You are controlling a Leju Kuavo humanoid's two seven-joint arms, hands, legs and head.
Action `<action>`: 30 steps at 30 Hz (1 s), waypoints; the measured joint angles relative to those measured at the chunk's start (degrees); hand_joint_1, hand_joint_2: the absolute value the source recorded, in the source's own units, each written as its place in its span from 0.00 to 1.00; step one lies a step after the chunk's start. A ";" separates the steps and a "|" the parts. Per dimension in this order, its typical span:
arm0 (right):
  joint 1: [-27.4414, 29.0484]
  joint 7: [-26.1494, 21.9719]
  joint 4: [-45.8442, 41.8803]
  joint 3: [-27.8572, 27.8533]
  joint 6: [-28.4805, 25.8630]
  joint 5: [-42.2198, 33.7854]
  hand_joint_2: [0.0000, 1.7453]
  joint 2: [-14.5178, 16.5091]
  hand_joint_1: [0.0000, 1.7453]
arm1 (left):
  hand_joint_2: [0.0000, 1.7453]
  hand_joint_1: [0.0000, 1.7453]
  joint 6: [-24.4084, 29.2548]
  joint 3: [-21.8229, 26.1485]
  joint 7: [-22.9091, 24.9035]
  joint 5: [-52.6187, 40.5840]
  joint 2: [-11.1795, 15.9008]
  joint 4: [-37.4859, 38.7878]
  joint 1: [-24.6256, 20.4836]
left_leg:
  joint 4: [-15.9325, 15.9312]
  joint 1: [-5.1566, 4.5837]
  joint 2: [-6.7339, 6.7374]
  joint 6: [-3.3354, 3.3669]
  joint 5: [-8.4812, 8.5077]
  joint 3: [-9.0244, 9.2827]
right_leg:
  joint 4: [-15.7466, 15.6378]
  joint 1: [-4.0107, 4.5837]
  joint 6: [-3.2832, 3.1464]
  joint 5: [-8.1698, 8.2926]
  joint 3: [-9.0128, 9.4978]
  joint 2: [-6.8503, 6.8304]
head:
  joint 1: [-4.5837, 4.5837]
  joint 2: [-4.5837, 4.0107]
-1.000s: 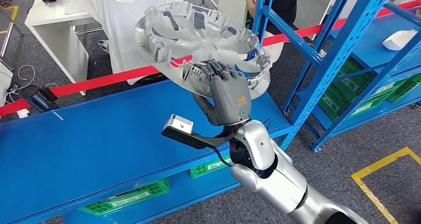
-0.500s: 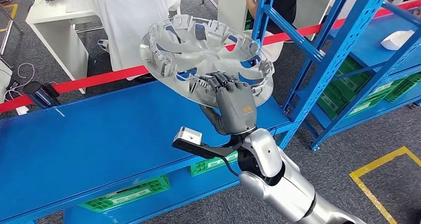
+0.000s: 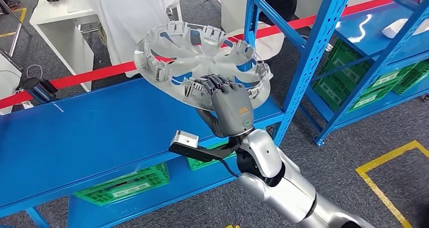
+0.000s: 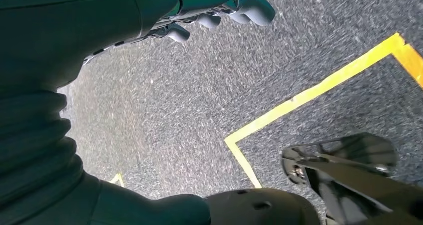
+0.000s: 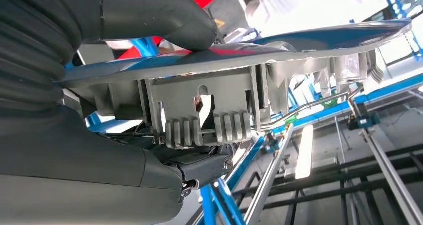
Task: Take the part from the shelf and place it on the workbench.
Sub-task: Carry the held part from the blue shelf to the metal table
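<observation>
The part is a round silver wheel cover, its ribbed inner side up, held tilted in the air above the blue workbench. My right hand grips its near rim, fingers curled over the edge. In the right wrist view the thumb presses one face of the cover and the fingers hold the clips on the other. My left hand hangs over the grey floor with its fingers open and nothing in them.
A blue shelf rack stands right of the workbench, with green crates on its lower level. More green crates sit under the bench. A person in white stands behind a red barrier. Yellow floor tape lies at right.
The whole view has shifted, so the camera moved. My right hand still holds the wheel cover, now a little lower and further left over the workbench.
</observation>
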 joint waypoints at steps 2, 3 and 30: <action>-0.57 -0.12 0.53 0.16 0.13 -0.14 1.00 0.61 1.00 | 1.00 0.00 0.11 0.12 -0.24 0.23 0.08 -0.01 -0.17 | -8.00 -0.22 -0.01 0.59 1.09 5.42 | -0.02 0.08 0.44 0.89 -0.73 0.00 | 0.05 0.00; -0.86 -0.20 0.75 0.25 0.23 -0.19 1.00 0.86 1.00 | 1.00 0.00 0.15 0.17 -0.32 0.28 0.09 -0.01 -0.22 | -10.63 -0.38 -0.04 0.83 1.11 6.92 | -0.10 0.08 0.75 1.33 -0.86 -0.04 | 0.08 0.00; -3.71 -0.74 4.31 1.58 2.81 -1.62 1.00 2.92 1.00 | 1.00 0.00 0.47 0.79 -0.12 0.33 -0.04 0.01 0.03 | 3.70 0.60 0.27 -1.23 1.34 -2.78 | -0.87 -0.05 0.49 0.72 0.41 -0.33 | 0.31 0.00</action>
